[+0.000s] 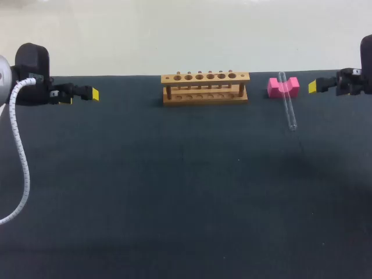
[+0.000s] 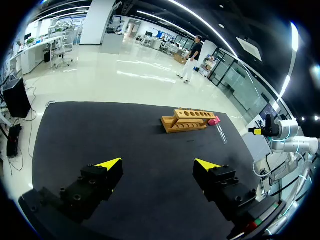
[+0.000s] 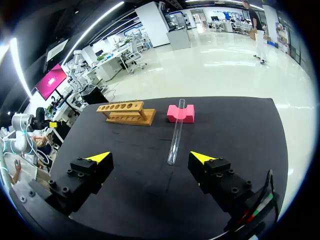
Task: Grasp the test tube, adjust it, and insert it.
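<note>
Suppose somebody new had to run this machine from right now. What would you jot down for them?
Left tool: open, empty, at the left side of the table.
Right tool: open, empty, at the right side, near the block.
Tube: lying on the table, one end propped on the block, right of the rack.
Rack: holes empty.
Done: nothing.
Left: grasp the tube, adjust it, insert it.

On the dark table (image 1: 174,203) a rack (image 1: 205,87) is set at 12 o'clock, a block (image 1: 283,87) at its 3 o'clock, with a tube (image 1: 288,110) leaned on the block.
</note>
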Motion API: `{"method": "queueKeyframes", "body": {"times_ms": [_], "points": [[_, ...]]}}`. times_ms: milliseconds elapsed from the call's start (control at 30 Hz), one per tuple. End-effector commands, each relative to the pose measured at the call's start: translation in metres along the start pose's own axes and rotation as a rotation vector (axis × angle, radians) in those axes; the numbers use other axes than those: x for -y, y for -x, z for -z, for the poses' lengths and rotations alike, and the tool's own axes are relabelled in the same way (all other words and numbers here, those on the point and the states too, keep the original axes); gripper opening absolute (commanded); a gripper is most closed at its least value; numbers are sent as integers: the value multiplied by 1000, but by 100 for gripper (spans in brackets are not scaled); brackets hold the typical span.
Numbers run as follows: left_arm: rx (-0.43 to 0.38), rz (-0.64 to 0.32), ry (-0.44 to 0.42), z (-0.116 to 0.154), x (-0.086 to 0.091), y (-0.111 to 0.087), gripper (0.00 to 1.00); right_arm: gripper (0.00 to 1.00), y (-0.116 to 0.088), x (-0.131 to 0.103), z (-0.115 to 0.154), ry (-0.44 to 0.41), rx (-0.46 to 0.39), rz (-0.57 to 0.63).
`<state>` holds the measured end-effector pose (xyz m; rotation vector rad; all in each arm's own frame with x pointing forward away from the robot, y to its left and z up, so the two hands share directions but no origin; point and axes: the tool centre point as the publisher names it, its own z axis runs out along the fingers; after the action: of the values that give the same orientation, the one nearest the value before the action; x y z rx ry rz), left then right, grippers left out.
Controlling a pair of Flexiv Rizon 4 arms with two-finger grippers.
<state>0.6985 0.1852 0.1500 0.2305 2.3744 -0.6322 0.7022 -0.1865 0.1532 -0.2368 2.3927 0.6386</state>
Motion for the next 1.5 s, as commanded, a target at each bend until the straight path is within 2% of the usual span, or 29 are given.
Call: {"method": "queueKeyframes", "body": {"times_ms": [33,600,700,900,967,1133,1167,1500], "points": [[-6,1,4,0,1,2,100,100,0,0,0,-1,0,1],[-6,3,-2,-1,1,2,100,100,0,0,0,-1,0,1],[18,-52,-27,-1,-2,3,100,100,0,0,0,-1,0,1],[46,-172,-173,-5,-10,6,100,100,0,0,0,-1,0,1],[70,-240,-223,-8,-12,9,100,100,0,0,0,-1,0,1],[93,-334,-302,-14,-14,16,100,100,0,0,0,-1,0,1],[104,-374,-348,-17,-14,19,100,100,0,0,0,-1,0,1],[130,-461,-458,-43,-16,41,100,100,0,0,0,-1,0,1]]}}
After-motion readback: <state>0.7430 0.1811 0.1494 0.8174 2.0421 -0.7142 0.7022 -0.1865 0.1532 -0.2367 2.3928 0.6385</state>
